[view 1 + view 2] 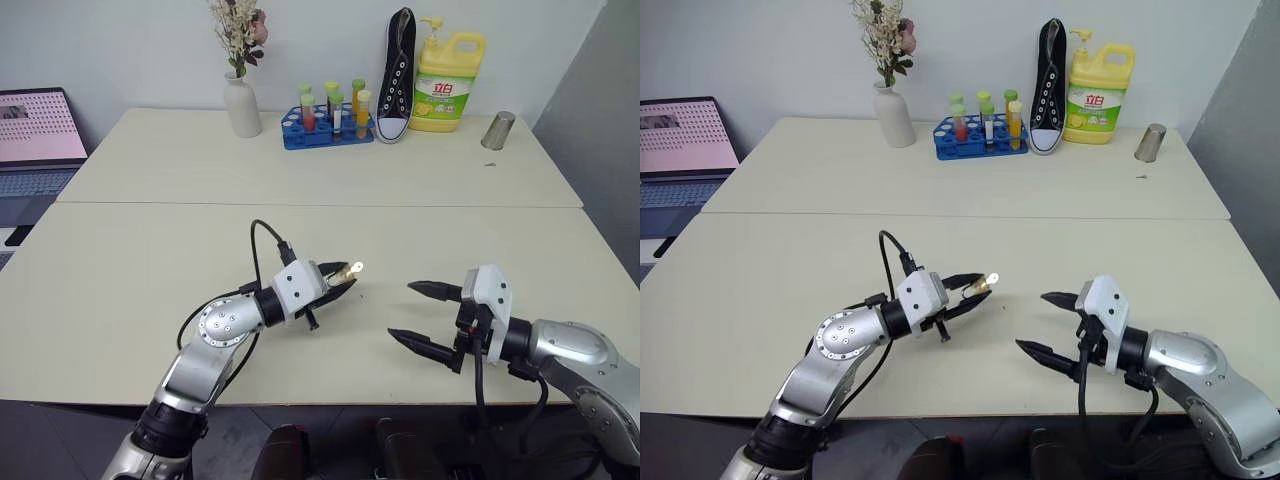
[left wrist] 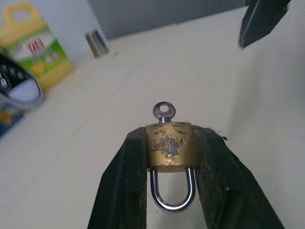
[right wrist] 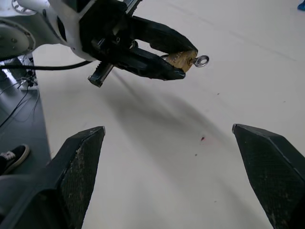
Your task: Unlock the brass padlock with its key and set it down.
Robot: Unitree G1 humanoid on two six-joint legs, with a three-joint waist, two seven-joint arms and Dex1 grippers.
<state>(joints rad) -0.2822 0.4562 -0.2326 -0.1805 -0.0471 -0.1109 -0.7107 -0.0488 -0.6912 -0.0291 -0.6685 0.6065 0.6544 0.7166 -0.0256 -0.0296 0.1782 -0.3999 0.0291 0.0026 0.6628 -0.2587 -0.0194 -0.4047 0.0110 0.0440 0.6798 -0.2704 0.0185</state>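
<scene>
The left gripper (image 1: 343, 279) is squeezed onto the brass padlock (image 2: 168, 148). Its two black fingers (image 2: 125, 181) press on the two narrow sides of the little gold body. The silver loop of the padlock points back between the fingers, toward the wrist. The key (image 2: 164, 111) sticks out of the far end of the padlock, and its small round head shows past the fingertips. The padlock is up in the air, above the table (image 1: 150, 290), not touching it. It hangs over the near half of the table, about in the middle between the left and right edges.

The right gripper (image 1: 418, 314) is wide open and holds nothing. Its two black fingers (image 1: 430, 289) point toward the left gripper, and there is a gap of bare table between the two grippers. It hangs near the front edge of the table.

Along the far edge stand a white vase (image 1: 241, 106) with flowers, a blue rack of tubes (image 1: 325, 122), a black shoe (image 1: 397, 78), a yellow bottle (image 1: 447, 82) and a metal cup (image 1: 498, 130). A laptop (image 1: 35, 140) sits off the left side.
</scene>
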